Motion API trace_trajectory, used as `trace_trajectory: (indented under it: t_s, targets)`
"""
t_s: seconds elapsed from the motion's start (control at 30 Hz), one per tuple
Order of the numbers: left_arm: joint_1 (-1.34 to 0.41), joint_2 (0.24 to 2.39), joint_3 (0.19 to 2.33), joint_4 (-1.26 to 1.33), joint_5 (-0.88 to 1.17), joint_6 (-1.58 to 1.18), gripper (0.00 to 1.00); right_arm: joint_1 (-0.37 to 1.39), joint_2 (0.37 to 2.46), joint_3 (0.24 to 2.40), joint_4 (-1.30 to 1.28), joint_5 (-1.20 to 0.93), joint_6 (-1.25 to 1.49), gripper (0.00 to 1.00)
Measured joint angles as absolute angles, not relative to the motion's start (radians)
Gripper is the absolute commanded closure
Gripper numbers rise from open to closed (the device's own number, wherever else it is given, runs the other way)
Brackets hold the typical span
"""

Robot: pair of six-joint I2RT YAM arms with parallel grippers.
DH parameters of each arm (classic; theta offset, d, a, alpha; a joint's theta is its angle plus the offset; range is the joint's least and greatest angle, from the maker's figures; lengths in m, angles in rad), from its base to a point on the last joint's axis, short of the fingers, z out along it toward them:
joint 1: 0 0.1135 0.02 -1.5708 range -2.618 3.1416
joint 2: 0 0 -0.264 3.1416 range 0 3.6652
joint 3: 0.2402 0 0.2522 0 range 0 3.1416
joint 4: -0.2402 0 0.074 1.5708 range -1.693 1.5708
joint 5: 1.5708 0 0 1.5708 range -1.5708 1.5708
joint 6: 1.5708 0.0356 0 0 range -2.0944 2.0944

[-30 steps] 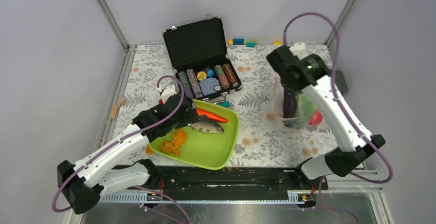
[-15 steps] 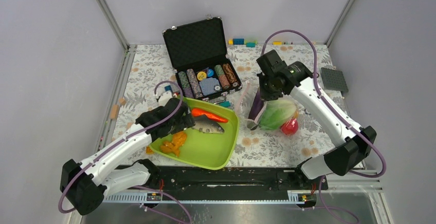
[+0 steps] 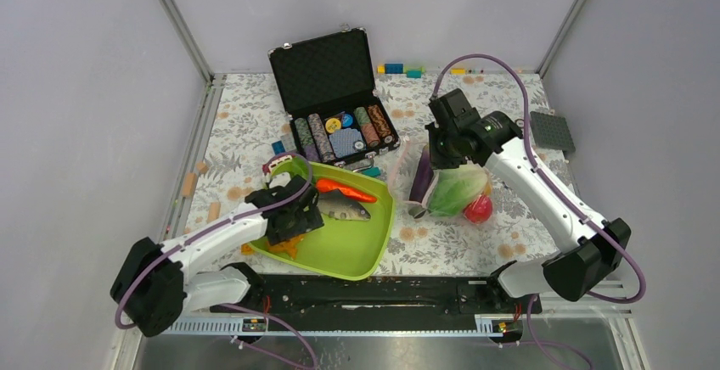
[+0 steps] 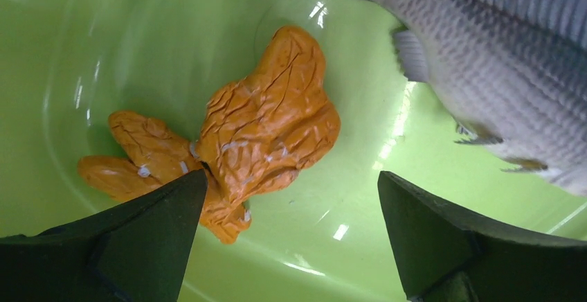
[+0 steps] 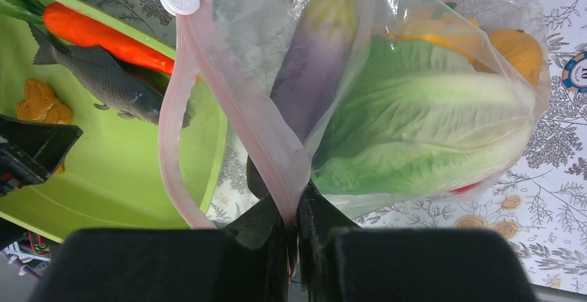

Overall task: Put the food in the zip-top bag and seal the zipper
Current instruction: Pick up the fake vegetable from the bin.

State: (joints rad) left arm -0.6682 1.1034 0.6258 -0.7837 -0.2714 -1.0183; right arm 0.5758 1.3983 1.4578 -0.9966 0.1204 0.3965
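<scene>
The clear zip-top bag (image 3: 448,190) lies on the table right of the tray, holding green lettuce (image 5: 422,129), a purple eggplant (image 5: 318,73), a yellow pepper (image 5: 516,49) and a red apple (image 3: 478,209). My right gripper (image 5: 296,208) is shut on the bag's pink zipper (image 5: 235,101) at the mouth. The mouth gapes toward the tray. My left gripper (image 4: 291,176) hangs open low over the orange-brown roast chicken in the lime-green tray (image 3: 357,251). The chicken lies by my left finger. A grey fish (image 3: 344,207) and an orange carrot (image 3: 346,190) lie beside it.
An open black case of poker chips (image 3: 335,98) stands behind the tray. Small coloured blocks (image 3: 403,69) line the back edge, and a dark square plate (image 3: 552,131) lies at the far right. A few small pieces (image 3: 188,185) sit near the left rail.
My right gripper has carried the bag leftward, toward the tray, and its contents now rest on the table. My left gripper has drawn back from the fish to above the orange-brown roast chicken.
</scene>
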Motion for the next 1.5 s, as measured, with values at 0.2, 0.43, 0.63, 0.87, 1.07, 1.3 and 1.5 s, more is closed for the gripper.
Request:
trace_trajectory:
  t_s: [0.2,0.43,0.63,0.87,1.07,1.3,1.5]
  targets:
    - [-0.668,1.198,0.621,-0.724,-0.279,-1.03,0.17,0.576,1.39,1.442,-0.977,0.12,0.396,0.89]
    - [-0.666,1.253,0.636,-0.709,-0.311,-1.024,0.42,0.576,1.381,1.439,-0.974,0.123,0.396,0.89]
    - [-0.666,1.27,0.649,-0.693,-0.313,-1.02,0.61,0.576,1.376,1.435,-0.974,0.129,0.396,0.89]
    - [-0.666,1.227,0.645,-0.666,-0.294,-1.023,0.65,0.576,1.34,1.416,-0.972,0.13,0.396,0.89]
    - [-0.666,1.067,0.644,-0.685,-0.282,-1.025,0.67,0.576,1.31,1.41,-0.968,0.13,0.396,0.89]
    - [-0.666,0.891,0.651,-0.72,-0.266,-1.008,0.69,0.576,1.31,1.409,-0.961,0.126,0.395,0.89]
    - [-0.685,0.767,0.697,-0.587,-0.089,-0.869,0.7,0.576,1.308,1.409,-0.95,0.097,0.393,0.89]
